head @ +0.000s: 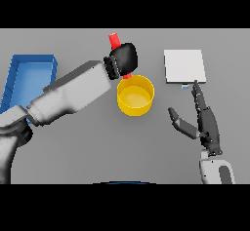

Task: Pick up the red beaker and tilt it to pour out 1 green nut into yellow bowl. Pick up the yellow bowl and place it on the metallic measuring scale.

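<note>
Left hand curled round red beaker over yellow bowl on grey table; right hand open.

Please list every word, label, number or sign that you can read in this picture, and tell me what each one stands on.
No text can be read anywhere.
Square metallic measuring scale: a small bluish patch on its front edge, too small to read.
Red cylindrical beaker, held in the left hand: no marking.
Round yellow bowl: no marking.
Blue rectangular bin: no marking.
Right hand: no marking.
</note>
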Action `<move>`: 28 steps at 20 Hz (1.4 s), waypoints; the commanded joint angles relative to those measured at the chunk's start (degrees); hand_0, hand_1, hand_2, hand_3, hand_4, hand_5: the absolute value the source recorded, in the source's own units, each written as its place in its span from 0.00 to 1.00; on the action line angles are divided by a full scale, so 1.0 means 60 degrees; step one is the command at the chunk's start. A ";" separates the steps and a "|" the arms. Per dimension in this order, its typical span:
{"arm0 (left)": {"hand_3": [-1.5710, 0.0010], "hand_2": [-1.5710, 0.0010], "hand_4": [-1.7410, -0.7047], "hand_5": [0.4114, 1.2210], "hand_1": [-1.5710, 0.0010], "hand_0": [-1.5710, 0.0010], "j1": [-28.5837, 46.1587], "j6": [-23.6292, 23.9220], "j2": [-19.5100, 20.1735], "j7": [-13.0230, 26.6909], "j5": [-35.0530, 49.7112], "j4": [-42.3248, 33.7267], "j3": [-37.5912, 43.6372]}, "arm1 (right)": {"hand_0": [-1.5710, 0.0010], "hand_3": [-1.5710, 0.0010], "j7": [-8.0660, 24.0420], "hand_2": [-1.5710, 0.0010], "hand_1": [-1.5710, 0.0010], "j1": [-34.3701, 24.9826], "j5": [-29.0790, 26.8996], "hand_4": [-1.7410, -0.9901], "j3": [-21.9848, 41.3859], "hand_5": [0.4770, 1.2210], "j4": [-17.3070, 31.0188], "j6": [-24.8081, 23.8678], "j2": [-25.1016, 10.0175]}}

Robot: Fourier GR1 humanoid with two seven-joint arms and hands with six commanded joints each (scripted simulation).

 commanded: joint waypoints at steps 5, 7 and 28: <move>0.00 0.00 0.01 1.00 0.00 0.00 -0.0456 0.0201 -0.0220 -0.0107 -0.0788 0.0224 -0.0659 | 1.00 1.00 -0.0234 1.00 1.00 0.0065 -0.0069 0.81 -0.0031 0.14 -0.0026 0.0034 -0.0022; 0.00 0.00 0.01 1.00 0.00 0.00 -0.0791 0.0166 -0.0242 -0.0292 -0.1060 0.0189 -0.0877 | 1.00 1.00 -0.0242 1.00 1.00 0.0094 0.0005 0.82 0.0006 0.13 -0.0035 -0.0015 0.0013; 0.01 0.00 0.00 1.00 0.00 0.00 -0.2779 0.0947 0.3153 0.1628 0.5495 0.5202 0.7807 | 1.00 1.00 -0.0312 1.00 1.00 -0.0426 0.0056 0.82 0.0160 0.17 0.0308 0.0197 -0.0131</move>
